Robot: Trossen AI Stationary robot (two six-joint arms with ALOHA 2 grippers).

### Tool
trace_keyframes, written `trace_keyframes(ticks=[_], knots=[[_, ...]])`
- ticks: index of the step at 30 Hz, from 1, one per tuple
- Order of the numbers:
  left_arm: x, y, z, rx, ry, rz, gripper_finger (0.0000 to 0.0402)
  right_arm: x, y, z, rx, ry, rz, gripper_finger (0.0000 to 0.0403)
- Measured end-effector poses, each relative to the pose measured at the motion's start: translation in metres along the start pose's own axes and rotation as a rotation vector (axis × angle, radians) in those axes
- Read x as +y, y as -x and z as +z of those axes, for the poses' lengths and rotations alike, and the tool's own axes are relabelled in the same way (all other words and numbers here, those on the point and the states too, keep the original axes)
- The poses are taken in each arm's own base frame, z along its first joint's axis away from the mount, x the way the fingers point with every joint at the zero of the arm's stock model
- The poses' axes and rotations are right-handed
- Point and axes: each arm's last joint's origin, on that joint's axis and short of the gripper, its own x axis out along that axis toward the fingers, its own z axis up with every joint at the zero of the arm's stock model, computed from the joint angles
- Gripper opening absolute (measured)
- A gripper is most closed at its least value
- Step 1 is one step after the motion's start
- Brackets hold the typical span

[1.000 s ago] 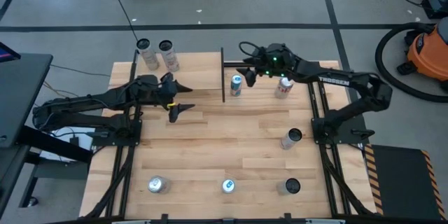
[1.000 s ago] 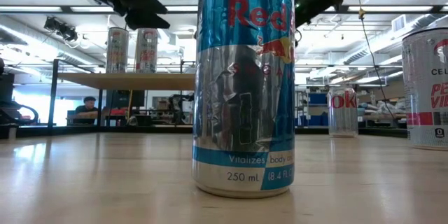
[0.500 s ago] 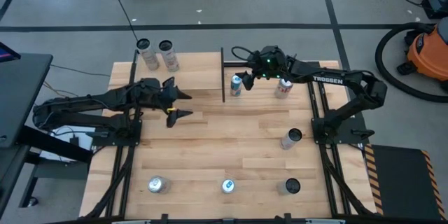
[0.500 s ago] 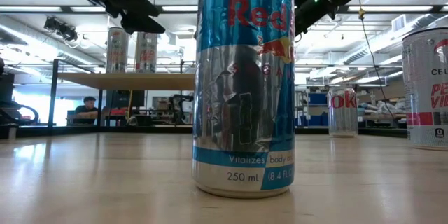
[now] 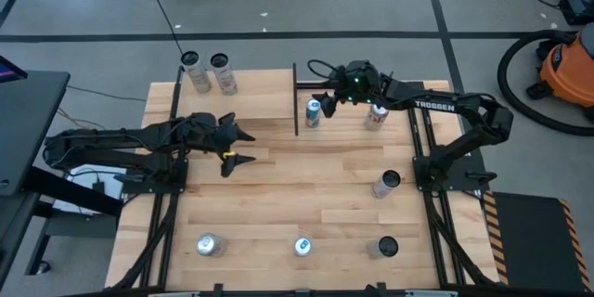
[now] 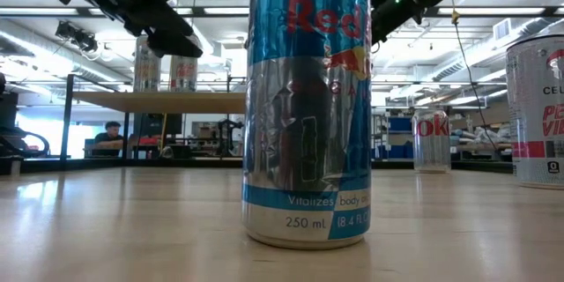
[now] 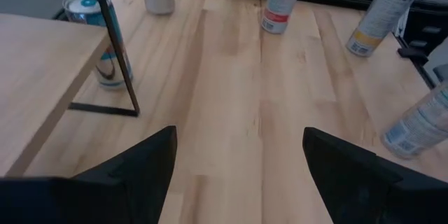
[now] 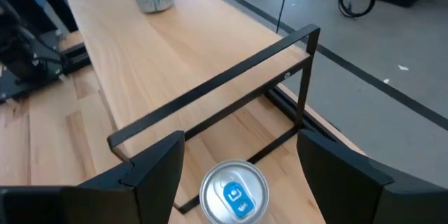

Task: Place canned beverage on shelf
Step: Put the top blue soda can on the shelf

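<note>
I have the right gripper [image 5: 327, 102] poised above the blue-topped can [image 5: 313, 111] that stands on the tabletop just beside the shelf's [image 5: 251, 93] right-hand black rod frame. In the right wrist view the can's lid [image 8: 234, 192] sits between my two dark fingers [image 8: 150, 164], which stand apart with room to spare on either side and nothing clamped yet. The left gripper [image 5: 234, 145] waits over the planks in front of the shelf, its fingers [image 7: 140, 164] spread wide and empty. Two tall cans [image 5: 210, 72] already stand at the shelf's far left end, so the bare panel nearer the frame looks to me like the place to aim for. As I judge it, the step in hand is the grasp itself: I want to come straight down so both fingers pass the rim evenly, and close on the can's body well below the lid instead of pinching the top edge, where it could tip. The black upright rod [image 8: 306, 77] is close beside the can, so I would keep the shelf-side finger clear of it on the way down and again on the lift. After that the can needs to rise above the panel before I carry it sideways, or its base will catch the edge. The red-and-white can [image 5: 376, 115] near my wrist is another thing to avoid brushing.
</note>
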Motion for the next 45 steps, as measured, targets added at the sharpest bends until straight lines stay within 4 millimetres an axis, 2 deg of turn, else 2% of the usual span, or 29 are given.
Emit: trace_keyframes(ticks=[6, 17, 30, 36, 45], knots=[[0.003, -0.002, 0.004, -0.038, -0.035, 0.018, 0.0311, 0.0, 0.0, 0.003, -0.026, -0.028, 0.004, 0.0285], [0.006, -0.024, 0.002, -0.023, -0.1, 0.035, 0.0311, 0.0, 0.0, 0.002, -0.027, -0.065, 0.0, 0.0285], [0.006, -0.021, -0.002, 0.027, -0.092, 0.061, 0.0311, 0.001, 0.0, 0.002, -0.015, -0.054, 0.024, 0.0285], [0.008, -0.011, -0.001, 0.02, -0.07, 0.086, 0.0311, 0.003, 0.0, -0.001, 0.015, -0.025, 0.033, 0.0285], [0.005, 0.022, 0.005, -0.077, -0.065, 0.095, 0.0311, 0.002, 0.0, -0.005, 0.05, 0.002, 0.026, 0.0285]])
